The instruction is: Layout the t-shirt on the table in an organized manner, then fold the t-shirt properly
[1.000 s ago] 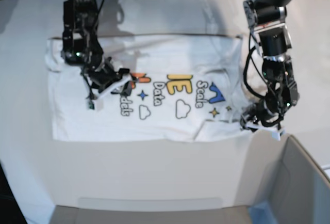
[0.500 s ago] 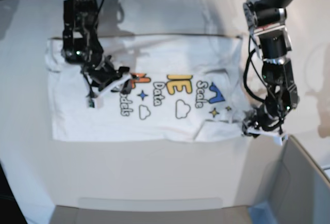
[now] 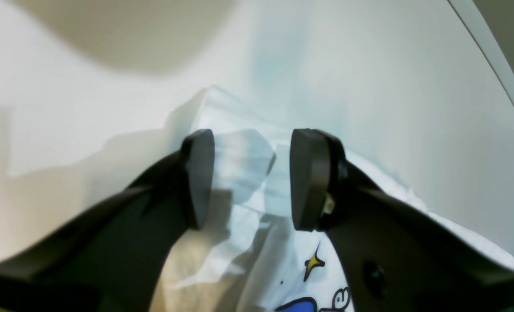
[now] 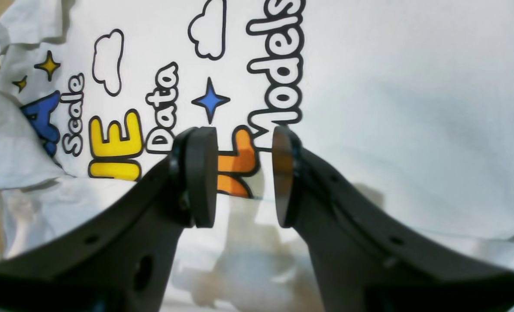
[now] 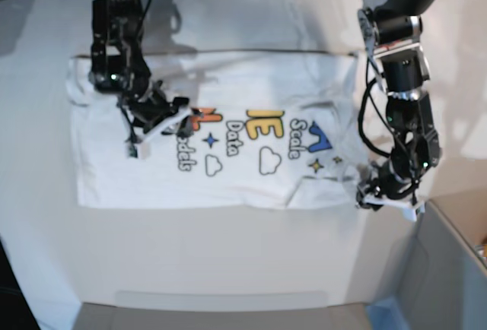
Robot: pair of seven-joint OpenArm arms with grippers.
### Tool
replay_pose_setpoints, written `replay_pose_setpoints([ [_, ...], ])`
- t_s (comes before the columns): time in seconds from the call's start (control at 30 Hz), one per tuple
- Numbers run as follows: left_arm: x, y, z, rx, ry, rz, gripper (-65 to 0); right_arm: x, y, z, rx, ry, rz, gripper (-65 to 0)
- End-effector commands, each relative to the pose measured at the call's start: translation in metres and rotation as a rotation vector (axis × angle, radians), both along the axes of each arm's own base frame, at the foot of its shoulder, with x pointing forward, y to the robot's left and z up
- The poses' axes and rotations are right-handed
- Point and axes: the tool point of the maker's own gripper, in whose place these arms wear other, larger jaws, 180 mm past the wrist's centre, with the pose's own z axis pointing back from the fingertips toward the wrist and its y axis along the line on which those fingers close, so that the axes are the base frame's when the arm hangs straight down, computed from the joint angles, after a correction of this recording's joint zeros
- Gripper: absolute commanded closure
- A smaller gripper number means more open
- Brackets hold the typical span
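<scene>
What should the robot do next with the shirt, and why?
Probably close the left pincer on the shirt corner between its open jaws. That corner is rumpled and folded under, so pinching it would let the arm pull it flat on the table.

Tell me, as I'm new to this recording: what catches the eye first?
A white cloth t-shirt with a colourful printed graphic lies spread across the plain white table. The right pincer hangs open over the orange letter, and the left pincer stands open at the shirt's rumpled corner.

white table [image 5: 228, 269], 1 t-shirt [image 5: 251, 79] spread flat on it
</scene>
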Motion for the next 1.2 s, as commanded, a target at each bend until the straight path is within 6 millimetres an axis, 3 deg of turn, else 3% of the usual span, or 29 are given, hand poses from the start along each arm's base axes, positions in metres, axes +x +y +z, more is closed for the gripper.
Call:
replay_pose_setpoints([
  [0.0, 0.013, 0.013, 0.026, 0.033, -0.066, 0.009, -28.8, 0.007, 0.001, 0.013, 0.01, -0.048, 0.003, -21.6],
  [0.2, 0.003, 0.016, 0.012, 0.038, -0.031, 0.011, -28.8, 0.008, 0.001, 0.013, 0.01, -0.049, 0.003, -21.6],
  [0.4, 0.002, 0.016, 0.01, 0.037, -0.025, 0.01, -28.8, 0.008, 0.001, 0.013, 0.01, -0.049, 0.003, -21.6],
  [0.67, 0.007, 0.002, 0.011, 0.023, -0.037, -0.004, -28.8, 0.008, 0.001, 0.013, 0.01, -0.049, 0.003, -21.6],
  [0.77, 0.006, -0.011, 0.0, 0.037, -0.005, -0.047, -28.8, 0.007, 0.002, 0.014, 0.01, -0.051, 0.004, -21.6],
  [0.87, 0.01, -0.009, 0.002, 0.05, -0.032, -0.033, -28.5, 0.007, 0.002, 0.014, 0.01, -0.052, 0.004, -21.6],
  [1.07, 0.013, -0.006, 0.005, 0.062, -0.059, -0.016, -21.8, 0.007, 0.002, 0.014, 0.01, -0.051, 0.004, -21.6],
  [1.17, 0.018, -0.006, 0.012, 0.062, -0.075, -0.015, -14.7, 0.007, 0.002, 0.014, 0.01, -0.051, 0.004, -21.6],
])
